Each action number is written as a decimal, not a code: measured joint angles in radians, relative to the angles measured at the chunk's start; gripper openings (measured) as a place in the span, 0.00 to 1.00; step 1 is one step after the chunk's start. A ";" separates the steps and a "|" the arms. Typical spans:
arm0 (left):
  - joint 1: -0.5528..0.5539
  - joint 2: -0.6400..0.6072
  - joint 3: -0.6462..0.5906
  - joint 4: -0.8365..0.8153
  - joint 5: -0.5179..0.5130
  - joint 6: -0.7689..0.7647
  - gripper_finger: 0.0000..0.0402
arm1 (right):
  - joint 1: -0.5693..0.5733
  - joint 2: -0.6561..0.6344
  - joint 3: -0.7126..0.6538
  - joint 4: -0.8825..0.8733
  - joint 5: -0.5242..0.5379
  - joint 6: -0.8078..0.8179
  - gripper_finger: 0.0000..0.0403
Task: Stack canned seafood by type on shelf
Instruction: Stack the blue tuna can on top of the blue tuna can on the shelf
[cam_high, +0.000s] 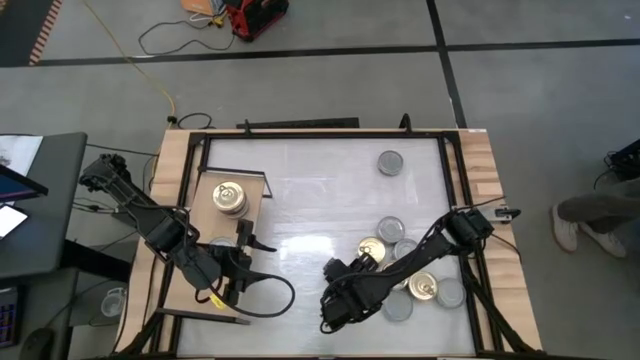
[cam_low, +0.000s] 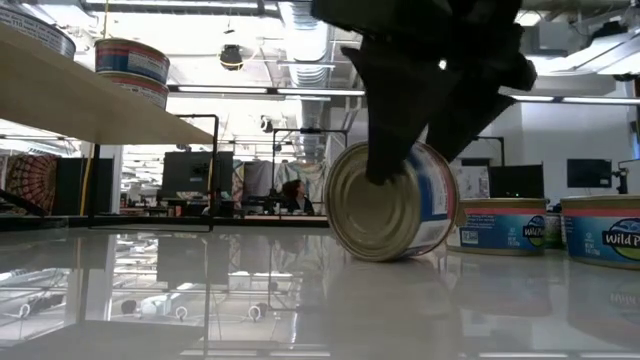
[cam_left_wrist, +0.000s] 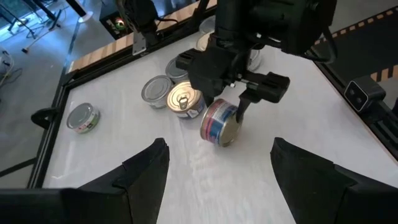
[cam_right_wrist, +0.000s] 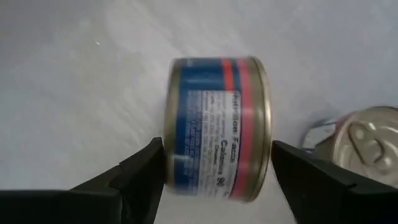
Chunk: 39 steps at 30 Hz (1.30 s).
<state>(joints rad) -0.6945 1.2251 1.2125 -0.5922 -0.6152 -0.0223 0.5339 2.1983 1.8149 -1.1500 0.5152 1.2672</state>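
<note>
From above, we see the right gripper low at table centre, left gripper near the shelf, jaws spread, empty; low view: tilted tin on its edge between the right fingers; right wrist: jaws straddle it w/ slight gaps, not clenched.

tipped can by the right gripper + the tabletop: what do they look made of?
Tipped can: looks like metal, a dull gold end with pressed rings, wrapped in a glossy blue-and-red printed label, probably paper. Tabletop: a smooth white glossy surface, likely laminate or coated board; it mirrors the ceiling lights and the can.
</note>
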 joint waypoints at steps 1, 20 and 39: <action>0.000 0.000 0.000 0.000 0.003 0.000 0.67 | 0.000 0.000 -0.009 0.010 0.001 -0.016 0.77; 0.000 0.000 0.000 -0.030 0.169 0.067 0.67 | 0.032 -0.005 -0.087 0.074 0.062 -0.296 0.54; 0.025 0.033 0.000 0.022 -0.063 0.327 0.67 | 0.066 -0.006 0.180 -0.251 0.697 -0.677 0.55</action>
<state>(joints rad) -0.6696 1.2577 1.2125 -0.5701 -0.6778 0.3051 0.6001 2.1925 1.9951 -1.4008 1.2123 0.5904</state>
